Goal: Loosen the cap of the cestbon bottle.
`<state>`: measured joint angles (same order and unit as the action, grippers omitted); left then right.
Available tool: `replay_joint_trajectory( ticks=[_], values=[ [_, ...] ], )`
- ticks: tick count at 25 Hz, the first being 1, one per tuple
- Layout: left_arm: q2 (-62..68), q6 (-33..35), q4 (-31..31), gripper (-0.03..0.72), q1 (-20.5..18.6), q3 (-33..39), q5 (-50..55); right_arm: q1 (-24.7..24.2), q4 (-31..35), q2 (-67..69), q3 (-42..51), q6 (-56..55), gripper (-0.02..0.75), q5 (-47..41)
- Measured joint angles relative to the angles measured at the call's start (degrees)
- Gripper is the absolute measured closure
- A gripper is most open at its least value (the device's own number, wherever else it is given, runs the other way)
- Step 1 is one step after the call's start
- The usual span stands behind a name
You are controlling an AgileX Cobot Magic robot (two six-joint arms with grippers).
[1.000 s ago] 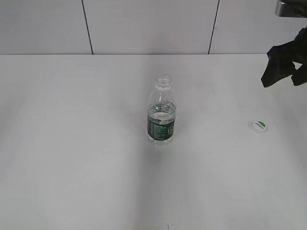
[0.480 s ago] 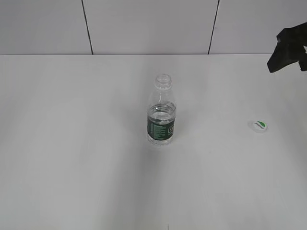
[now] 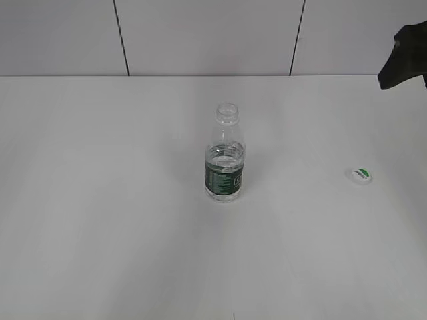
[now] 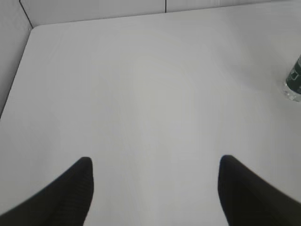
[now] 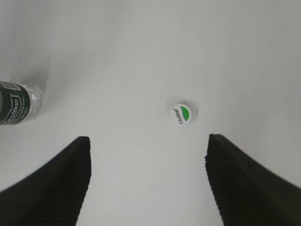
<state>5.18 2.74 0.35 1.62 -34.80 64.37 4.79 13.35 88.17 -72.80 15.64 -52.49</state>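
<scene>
The white table (image 3: 100, 233) fills most of every view, backed by a pale panelled wall (image 3: 200, 33) with dark seams.

The cestbon bottle (image 3: 225, 155) stands upright near the middle of the table, its threaded neck bare and open at the top, water showing inside above the dark green label band. From the left wrist view only a sliver of the bottle (image 4: 295, 82) shows at the right edge — well ahead of the left gripper (image 4: 155, 188) and off to its right side. That gripper's two dark fingers (image 4: 70, 193) stand wide apart over bare tabletop, holding nothing.

The right gripper (image 5: 148, 181) hangs above the table with its jaws also spread wide and nothing between them. In the exterior view it appears only as a dark shape (image 3: 405, 63) at the upper right edge, raised clear of the surface. The bottle's lower body (image 5: 16, 103) lies ahead of its left finger, at the left border of the right wrist view.

The cap (image 3: 360, 175) lies flat on the table, off the bottle and well apart from it to the right, green leaf mark up. In the right wrist view the cap (image 5: 181, 114) sits just ahead of the open jaws — nearer the right finger than the left, touching neither.
</scene>
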Motion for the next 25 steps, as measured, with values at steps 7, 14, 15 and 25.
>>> replay_joint_trajectory(
  ticks=[7, 14, 15, 25],
  values=[
    [-5.54, 2.94, -1.64, 0.190, 0.00, 1.01, -0.34, 0.00, 0.36, -0.07, 0.00, 0.00, 0.158, -0.18],
    [-5.54, 6.06, -4.90, 0.190, 0.00, 4.28, -1.35, 0.00, 0.50, -1.16, 0.00, 1.03, 0.158, -0.24],
    [-5.54, 6.17, -5.08, 0.190, 0.00, 4.47, -1.68, 0.00, 0.50, -1.49, 0.00, 1.07, 0.158, -0.24],
    [-5.54, 6.34, -5.25, 0.190, 0.00, 4.54, -2.53, 0.00, 0.67, -4.34, 0.00, 1.51, 0.158, -0.95]
  ],
)
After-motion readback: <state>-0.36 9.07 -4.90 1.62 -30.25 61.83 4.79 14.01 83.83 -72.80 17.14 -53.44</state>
